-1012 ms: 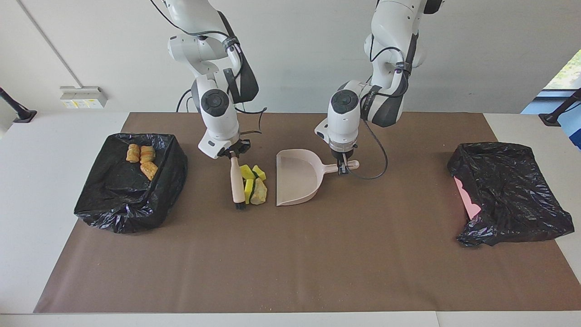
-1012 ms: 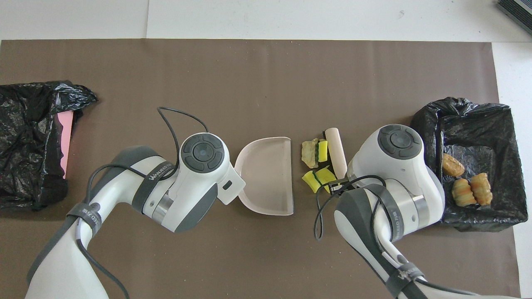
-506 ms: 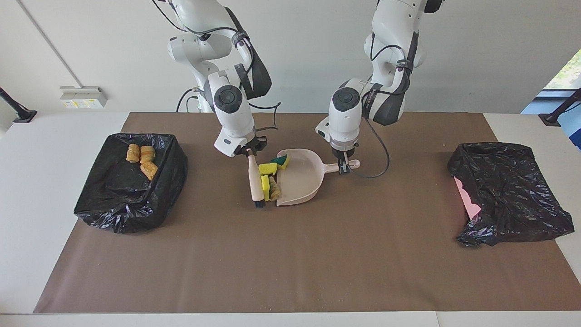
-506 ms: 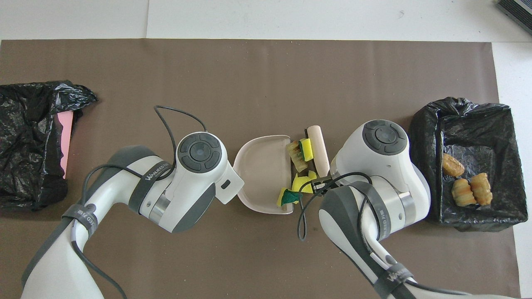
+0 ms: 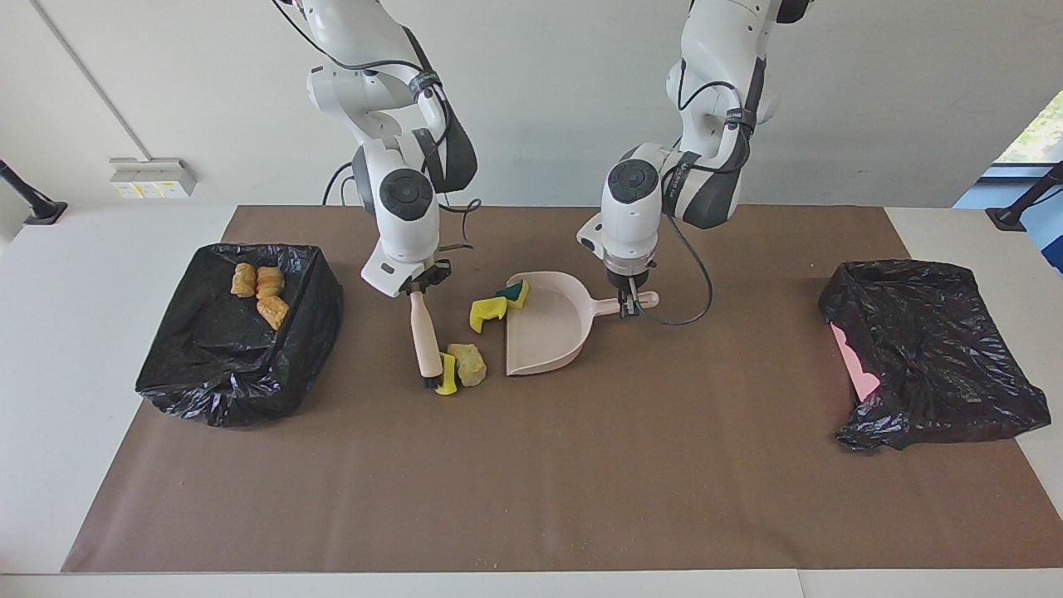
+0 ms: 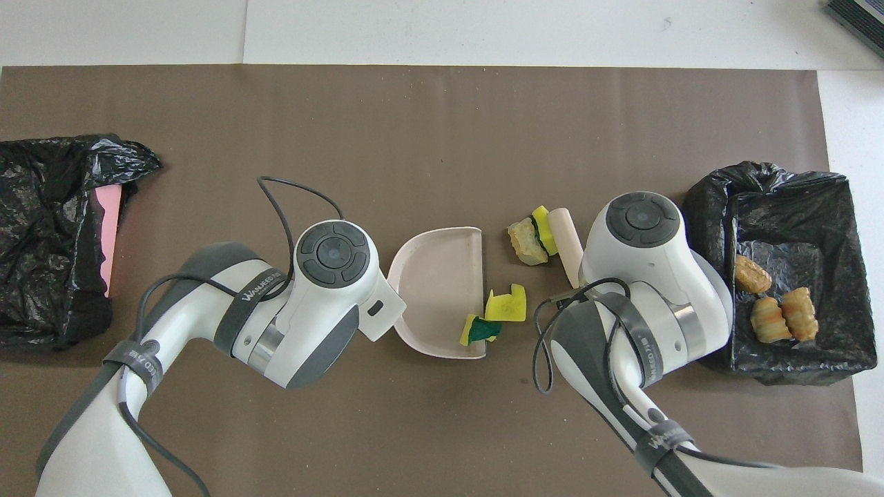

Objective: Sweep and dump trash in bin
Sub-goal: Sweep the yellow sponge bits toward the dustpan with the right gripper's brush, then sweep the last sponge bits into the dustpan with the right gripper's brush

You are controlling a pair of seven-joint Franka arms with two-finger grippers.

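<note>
Sweeping stage: brush (image 5: 425,336) clenched in right gripper (image 5: 418,286); dustpan (image 5: 544,324) handle clenched in left gripper (image 5: 629,309).
Risk: sponge wedges (image 5: 487,309) (one straddling the pan lip) scatter sideways if the stroke lands crooked.

Brown mat (image 5: 531,482) on white table (image 5: 75,399) — wall socket (image 5: 152,177).

Brush and dustpan, scraps between them

You see the right hand (image 5: 418,286) gripping the brush (image 5: 427,339), bristles touching a yellow sponge scrap (image 5: 448,375) and beige chunk (image 5: 471,365) beside the dustpan (image 5: 544,328); the left hand (image 5: 630,305) pinches the dustpan's handle, one sponge scrap (image 5: 515,293) on its lip.
</note>
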